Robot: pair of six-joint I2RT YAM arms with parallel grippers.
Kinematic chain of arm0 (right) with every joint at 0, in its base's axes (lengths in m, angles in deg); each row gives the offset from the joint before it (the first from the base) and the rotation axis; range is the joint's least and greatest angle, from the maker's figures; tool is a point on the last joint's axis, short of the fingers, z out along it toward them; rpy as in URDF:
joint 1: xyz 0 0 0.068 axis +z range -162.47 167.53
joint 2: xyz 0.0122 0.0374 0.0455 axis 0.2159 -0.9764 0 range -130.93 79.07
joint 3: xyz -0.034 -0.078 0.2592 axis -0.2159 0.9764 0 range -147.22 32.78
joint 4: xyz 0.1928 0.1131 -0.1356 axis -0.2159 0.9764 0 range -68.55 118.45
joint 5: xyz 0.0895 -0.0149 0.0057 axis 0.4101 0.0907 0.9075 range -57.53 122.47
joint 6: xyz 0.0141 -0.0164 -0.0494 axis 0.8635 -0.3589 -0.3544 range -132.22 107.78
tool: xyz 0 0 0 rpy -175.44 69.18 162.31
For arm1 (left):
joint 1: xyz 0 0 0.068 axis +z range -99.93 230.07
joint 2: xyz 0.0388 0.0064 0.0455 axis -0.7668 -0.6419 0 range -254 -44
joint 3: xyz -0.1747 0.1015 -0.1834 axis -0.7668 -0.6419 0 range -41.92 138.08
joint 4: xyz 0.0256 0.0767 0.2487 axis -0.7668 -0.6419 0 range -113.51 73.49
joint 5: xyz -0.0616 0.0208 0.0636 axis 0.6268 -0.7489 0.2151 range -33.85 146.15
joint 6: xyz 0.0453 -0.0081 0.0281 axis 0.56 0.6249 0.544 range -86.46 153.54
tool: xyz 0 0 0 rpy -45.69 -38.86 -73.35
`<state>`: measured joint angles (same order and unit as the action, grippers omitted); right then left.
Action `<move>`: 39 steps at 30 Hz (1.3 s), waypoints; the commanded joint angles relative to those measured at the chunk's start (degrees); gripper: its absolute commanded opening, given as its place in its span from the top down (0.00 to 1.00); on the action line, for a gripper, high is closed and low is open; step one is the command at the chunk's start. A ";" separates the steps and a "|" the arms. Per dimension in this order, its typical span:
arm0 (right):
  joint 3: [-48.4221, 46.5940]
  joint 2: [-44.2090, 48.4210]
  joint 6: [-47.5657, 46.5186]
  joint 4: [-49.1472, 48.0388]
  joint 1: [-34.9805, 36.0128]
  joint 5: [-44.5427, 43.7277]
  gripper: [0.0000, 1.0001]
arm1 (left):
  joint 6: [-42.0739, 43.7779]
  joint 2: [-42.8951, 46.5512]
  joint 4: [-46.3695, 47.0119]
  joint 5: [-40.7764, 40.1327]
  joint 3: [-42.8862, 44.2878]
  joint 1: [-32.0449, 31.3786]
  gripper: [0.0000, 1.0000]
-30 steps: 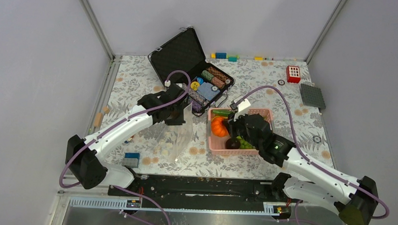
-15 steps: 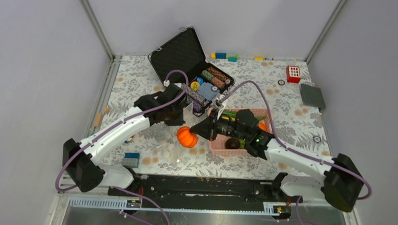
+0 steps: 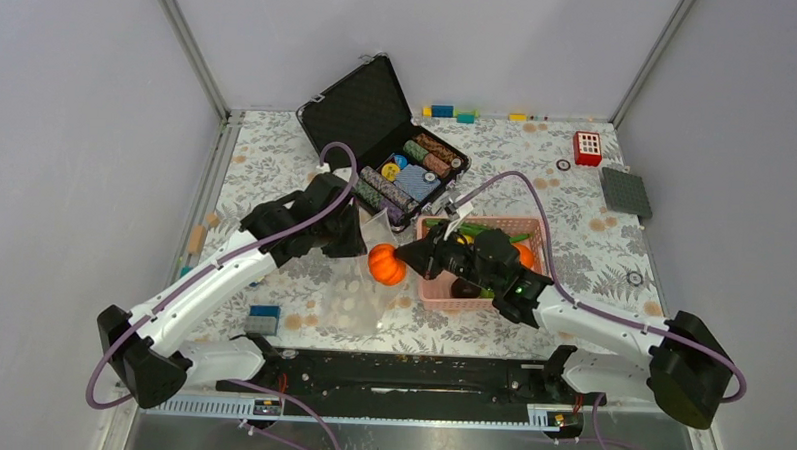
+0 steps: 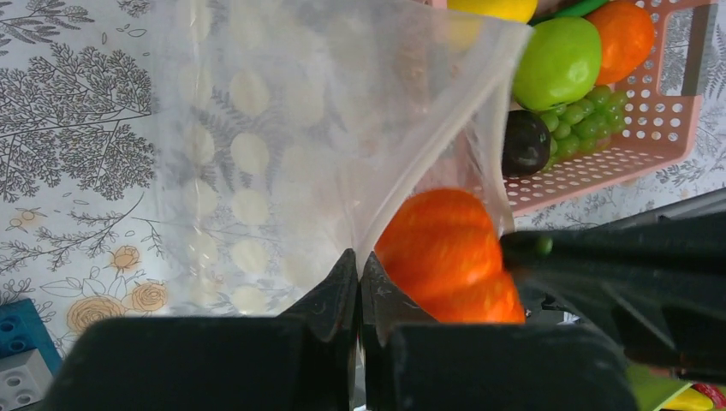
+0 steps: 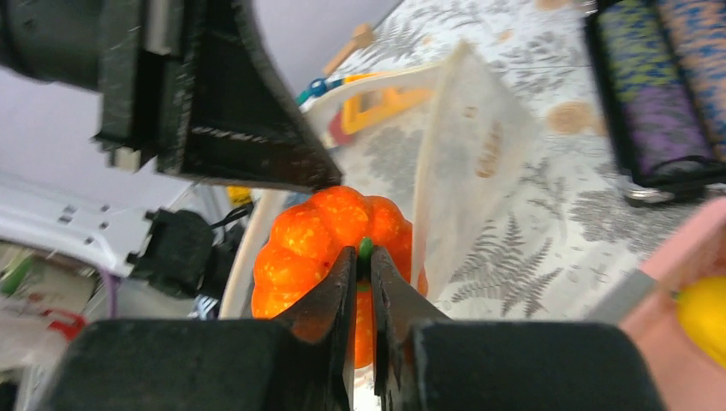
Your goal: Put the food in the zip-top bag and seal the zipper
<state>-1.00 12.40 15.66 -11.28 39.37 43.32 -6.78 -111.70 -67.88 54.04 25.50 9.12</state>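
**Orange pumpkin (image 3: 385, 264) reaches the mouth of the zip-top bag (image 4: 257, 154)**

The pumpkin has left the pink basket (image 3: 534, 230) and travelled left in my right gripper (image 5: 364, 257), which is clenched on its green stem (image 5: 365, 248). My left gripper (image 4: 358, 265) is pinched tight on the rim of the bag, holding the mouth lifted. The opening lies just left of the pumpkin, toward my left arm; I judge the push must go leftward and down into it

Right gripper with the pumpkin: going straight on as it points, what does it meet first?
Probably the zip-top bag: the right gripper holds the pumpkin by its stem at the bag's mouth, pinched up by the left gripper. Whether it enters or hits the wall is unclear.
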 commanded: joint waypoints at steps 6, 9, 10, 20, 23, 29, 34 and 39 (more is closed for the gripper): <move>-7.97 1.01 -2.67 15.11 2.40 -21.27 1.00 | 2.96 1.16 1.70 7.20 1.70 -0.38 1.00; -13.70 -2.08 -4.81 19.79 5.89 -26.44 1.00 | 3.14 0.23 -0.77 7.96 4.25 -0.63 1.00; -15.33 -3.09 -5.27 21.25 7.04 -28.57 1.00 | 3.18 -0.21 -1.85 7.78 5.07 -0.70 1.00; -25.54 -8.73 -8.85 31.24 14.59 -42.78 0.53 | 5.37 -3.35 -6.60 6.59 11.86 -0.91 1.00; -25.37 -7.86 -8.50 32.34 14.62 -45.20 0.41 | 6.88 -3.58 -7.96 5.92 14.62 -0.97 1.00; -23.60 -4.29 -10.63 31.08 14.56 -43.00 0.10 | 7.94 -4.50 -9.26 2.46 16.76 -0.78 1.00; -22.32 -0.06 -16.01 29.99 14.39 -36.07 0.00 | 8.65 -6.15 -10.85 -1.33 17.70 0.40 1.00; -20.16 7.84 -17.06 35.99 8.62 -24.85 0.00 | 9.31 -6.28 -10.93 -1.79 15.77 1.17 1.00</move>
<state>-22.50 13.73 1.23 21.29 52.85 8.63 0.89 -118.19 -78.66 54.67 40.97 9.58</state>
